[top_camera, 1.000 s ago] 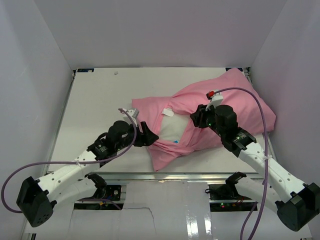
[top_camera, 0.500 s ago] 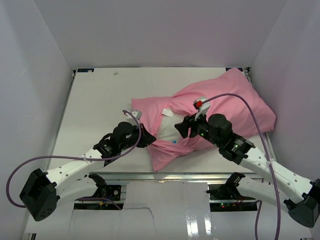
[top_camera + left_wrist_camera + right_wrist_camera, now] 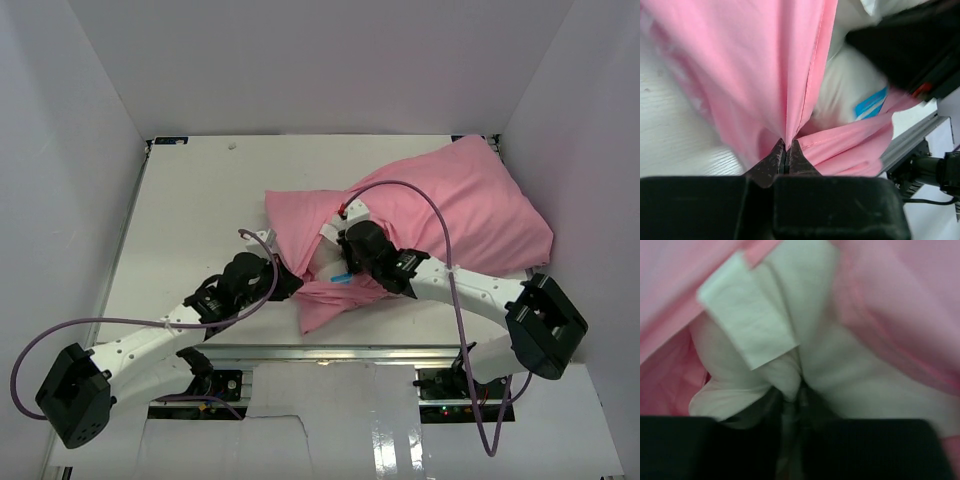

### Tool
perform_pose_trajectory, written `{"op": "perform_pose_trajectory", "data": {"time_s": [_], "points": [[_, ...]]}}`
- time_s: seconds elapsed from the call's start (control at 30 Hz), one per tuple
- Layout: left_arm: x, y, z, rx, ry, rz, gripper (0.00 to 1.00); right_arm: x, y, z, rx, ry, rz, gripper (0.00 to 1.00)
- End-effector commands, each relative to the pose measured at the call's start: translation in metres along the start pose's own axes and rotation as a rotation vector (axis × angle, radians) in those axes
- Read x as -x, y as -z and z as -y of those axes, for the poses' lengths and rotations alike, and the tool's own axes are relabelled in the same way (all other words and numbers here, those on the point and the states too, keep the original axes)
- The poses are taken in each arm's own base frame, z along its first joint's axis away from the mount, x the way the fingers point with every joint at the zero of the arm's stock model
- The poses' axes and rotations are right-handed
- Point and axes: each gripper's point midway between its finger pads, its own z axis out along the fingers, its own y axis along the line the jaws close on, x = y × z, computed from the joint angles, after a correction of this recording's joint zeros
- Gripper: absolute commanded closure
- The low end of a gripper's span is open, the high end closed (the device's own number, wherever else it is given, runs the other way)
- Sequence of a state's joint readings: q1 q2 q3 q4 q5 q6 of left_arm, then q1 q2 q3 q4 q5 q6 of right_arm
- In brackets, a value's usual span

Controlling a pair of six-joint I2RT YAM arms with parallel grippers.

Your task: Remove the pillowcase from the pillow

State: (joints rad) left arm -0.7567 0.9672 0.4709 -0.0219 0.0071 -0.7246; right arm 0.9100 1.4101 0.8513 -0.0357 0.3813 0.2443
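Status: early in the extraction, both grips set, most of the pull left to do. The pillowcase (image 3: pixel 470 200) lies across the right half of the surface (image 3: pixel 190 210), its far end plump and full, so I judge that the bulk of the pillow (image 3: pixel 325 262) is inside it. Only a small off-white patch shows, at the open mouth near the front edge, between my two arms. My left end effector (image 3: pixel 787 150) is closed tight on the pink hem at that mouth; in the left wrist view the fabric fans out taut from the pinched fingertips, and a blue label (image 3: pixel 871 104) on the exposed cushion shows just beyond. My right end effector (image 3: pixel 792 395) reaches into the opening. That view is blurred, but white fabric bunches and converges between its fingertips, just below the small white tag (image 3: pixel 747 310), so I read it as pinched narrow on a fold of the pillow itself, not on the cover. Done: mouth opened, cover edge held, cushion corner held. Not done: drawing the cushion out while the cover is held back. As I judge it, nearly the whole length of the pillow has yet to slide free. Risk noted: the thin cover may slip or ride along with the cushion.
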Motion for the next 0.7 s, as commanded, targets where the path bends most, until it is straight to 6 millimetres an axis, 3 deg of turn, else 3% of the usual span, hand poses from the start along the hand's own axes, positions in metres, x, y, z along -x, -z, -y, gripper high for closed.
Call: {"op": "perform_pose_trajectory", "data": {"time_s": [0.0,0.1,0.27,0.33,0.43,0.53,0.57,0.67], "points": [[-0.013,0.006,-0.025,0.081,0.003,0.004,1.0,0.003,-0.003,0.083,-0.255,-0.132,0.003,0.91],[-0.021,0.011,-0.031,0.086,0.013,-0.005,1.0,0.029,0.011,0.112,-0.288,-0.186,0.073,0.92],[-0.033,0.013,-0.029,0.021,0.009,-0.011,1.0,0.077,0.023,0.125,-0.244,-0.193,0.167,0.92],[-0.034,0.008,-0.03,-0.003,0.005,0.009,1.0,0.089,0.02,0.11,-0.151,-0.171,0.163,0.92],[-0.045,0.002,-0.021,-0.072,0.0,-0.034,1.0,0.083,0.014,0.074,0.027,-0.145,0.127,0.92],[-0.055,-0.007,-0.021,-0.084,0.0,-0.078,1.0,0.071,0.017,0.043,0.11,-0.1,0.109,0.72],[-0.057,-0.009,-0.022,-0.079,0.001,-0.086,1.0,0.063,0.019,0.028,0.143,-0.079,0.093,0.56],[-0.062,-0.015,-0.025,-0.072,0.0,-0.105,1.0,0.058,0.032,0.003,0.186,-0.031,0.112,0.38]]}}
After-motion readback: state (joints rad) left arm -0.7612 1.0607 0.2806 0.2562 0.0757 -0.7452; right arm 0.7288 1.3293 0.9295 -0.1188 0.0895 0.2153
